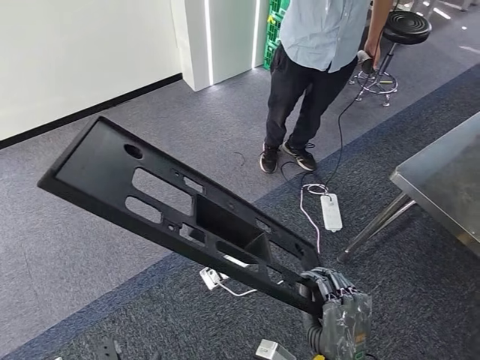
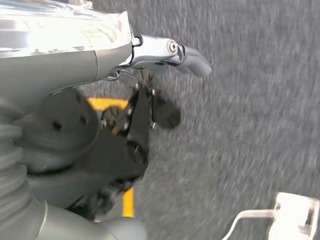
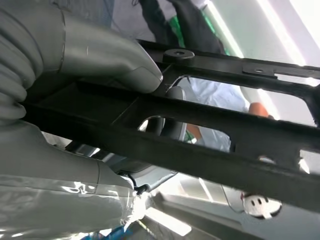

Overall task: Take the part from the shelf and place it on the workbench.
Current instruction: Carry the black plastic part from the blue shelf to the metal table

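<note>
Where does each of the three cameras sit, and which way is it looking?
Head view: high on the body, facing forward and down at the carpet, a person and the workbench; the right hand holds the black part.
Left wrist view: behind the left hand, facing the floor.
Right wrist view: behind the right hand, along the part.
Head and right wrist views share the part, right hand and person.

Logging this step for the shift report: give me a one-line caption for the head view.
Right hand holds the long black part above grey carpet, workbench at right, person standing ahead.
</note>
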Tool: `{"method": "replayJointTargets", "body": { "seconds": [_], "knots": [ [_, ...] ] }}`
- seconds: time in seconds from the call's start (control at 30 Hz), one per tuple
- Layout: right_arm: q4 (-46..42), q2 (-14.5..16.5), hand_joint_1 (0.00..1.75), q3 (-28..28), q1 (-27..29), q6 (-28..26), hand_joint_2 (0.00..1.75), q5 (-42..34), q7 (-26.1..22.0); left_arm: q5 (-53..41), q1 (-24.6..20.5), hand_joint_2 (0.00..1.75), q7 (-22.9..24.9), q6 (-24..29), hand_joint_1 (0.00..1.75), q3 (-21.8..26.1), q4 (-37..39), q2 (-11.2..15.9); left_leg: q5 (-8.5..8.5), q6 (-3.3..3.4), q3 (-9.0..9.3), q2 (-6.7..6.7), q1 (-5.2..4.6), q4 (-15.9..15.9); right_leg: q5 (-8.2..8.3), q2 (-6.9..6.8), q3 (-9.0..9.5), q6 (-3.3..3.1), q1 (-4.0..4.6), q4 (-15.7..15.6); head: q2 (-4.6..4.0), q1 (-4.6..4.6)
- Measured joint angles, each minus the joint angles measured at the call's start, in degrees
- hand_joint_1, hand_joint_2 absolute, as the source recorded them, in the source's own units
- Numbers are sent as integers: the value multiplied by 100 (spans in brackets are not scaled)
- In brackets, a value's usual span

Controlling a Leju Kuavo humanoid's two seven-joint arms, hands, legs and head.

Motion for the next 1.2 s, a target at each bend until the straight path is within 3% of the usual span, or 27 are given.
{"method": "replayJointTargets", "body": {
  "seconds": [0.07,0.1,0.13,0.17,0.23,0.27,0.33,0.4,0.47,0.53,0.57,0.6,0.63,0.67,0.7,0.77,0.83,0.9,0.93,1.0,1.03,1.1,1.13,1.17,1.2],
  "knots": [
    [11,-13,175,10,-19,1,175,-3,30,-1,24,175,-8,-25,0,2,1,3,-29,24,23,153,-4,0,-297,-204,-354,56,-20,709,0,6],
    [20,-20,175,15,-20,1,175,-7,44,0,36,175,-9,-28,0,4,1,5,-45,24,36,228,-6,1,-347,-236,-481,74,-32,946,0,6],
    [30,-27,175,19,-19,1,175,-13,55,1,43,175,-9,-30,0,6,1,7,-64,21,52,297,-6,2,-292,-257,-512,85,-41,988,0,5],
    [38,-34,175,19,-20,1,175,-18,62,1,46,175,-8,-31,0,8,1,7,-84,13,77,360,-6,2,-136,-283,-430,83,-44,805,0,5],
    [43,-44,175,18,-27,1,175,-28,67,2,41,175,-7,-34,0,8,1,4,-134,-24,142,466,-12,0,240,-459,-66,45,-18,72,0,4],
    [43,-47,175,19,-38,1,175,-29,67,1,40,175,-7,-36,0,8,1,3,-161,-53,169,513,-23,0,344,-567,84,7,16,-242,0,4],
    [43,-50,175,27,-57,1,175,-30,68,0,41,175,-4,-37,0,9,1,1,-194,-119,202,613,-41,-10,353,-678,182,-68,84,-477,0,-3],
    [43,-60,175,35,-59,1,175,-32,75,3,33,175,2,-35,0,10,1,1,-224,-182,241,697,-39,-32,359,-560,173,-141,86,-508,0,-5],
    [43,-70,175,45,-68,-1,175,-38,94,0,24,175,3,-36,0,12,1,2,-367,-223,205,544,-25,123,382,-435,201,-215,53,-563,-1,-9],
    [46,-71,175,72,-91,-2,175,-45,108,-5,35,175,2,-34,0,18,1,7,-685,-231,-87,285,-21,734,387,-310,219,-264,36,-585,-2,-24],
    [51,-71,175,86,-96,-1,175,-49,111,-6,45,175,3,-32,0,23,1,9,-836,-230,-299,219,-26,1133,382,-238,222,-278,37,-584,-2,-30],
    [55,-72,175,97,-94,0,175,-50,115,-4,52,175,4,-30,0,28,1,13,-910,-230,-477,184,-30,1439,377,-157,229,-285,39,-582,-1,-32],
    [58,-72,175,102,-89,1,175,-52,119,-3,56,175,6,-29,0,31,1,15,-873,-226,-579,163,-32,1565,371,-70,240,-287,41,-580,-1,-32],
    [60,-73,175,106,-85,2,175,-52,121,-3,57,175,5,-29,0,32,1,17,-715,-218,-575,147,-31,1458,364,20,257,-285,41,-579,0,-32],
    [61,-73,175,108,-83,3,175,-51,122,-3,55,175,5,-29,0,32,1,20,-472,-206,-473,109,-26,1144,351,110,280,-276,39,-576,0,-32],
    [62,-74,175,112,-87,3,175,-50,122,-7,49,175,4,-29,0,33,1,23,-96,-182,-197,-113,3,421,319,270,305,-239,38,-553,-1,-25],
    [63,-75,175,115,-84,3,175,-51,123,-9,40,175,7,-28,0,34,1,25,-27,-160,-70,-282,9,107,306,390,276,-182,29,-530,-2,-23],
    [62,-80,175,115,-69,2,175,-56,128,-4,26,175,8,-27,0,36,1,22,-34,-116,-54,-218,-6,75,302,482,244,-117,4,-530,-1,-26],
    [60,-83,175,115,-64,1,175,-57,130,-1,18,175,6,-28,0,36,1,21,-32,-83,-40,-164,-3,61,270,425,230,-83,4,-495,-1,-19],
    [57,-90,175,116,-78,-1,175,-54,132,-4,12,175,5,-36,0,37,1,14,-39,-20,-1,-27,15,32,61,125,76,-19,14,-145,0,0],
    [57,-91,175,117,-84,-2,175,-52,132,-5,17,175,5,-38,0,37,1,13,-54,2,15,44,9,30,-107,-65,-88,10,18,200,0,12],
    [61,-95,175,121,-84,-1,175,-50,132,-7,31,175,8,-38,0,37,1,13,-85,20,39,197,0,31,-387,-233,-469,51,-2,941,-1,16],
    [62,-98,175,123,-77,0,175,-51,133,-5,36,175,9,-37,0,38,1,15,-102,18,52,268,-2,32,-396,-260,-567,62,-10,1111,-1,16],
    [64,-101,175,124,-74,1,175,-53,135,-4,36,175,9,-38,0,38,1,16,-120,11,72,333,-3,32,-291,-278,-549,63,-16,1048,-2,16],
    [65,-104,175,124,-73,1,175,-55,137,-4,34,175,10,-40,0,39,1,15,-143,-1,101,395,-4,32,-93,-308,-412,53,-15,756,-2,16]
  ]
}}
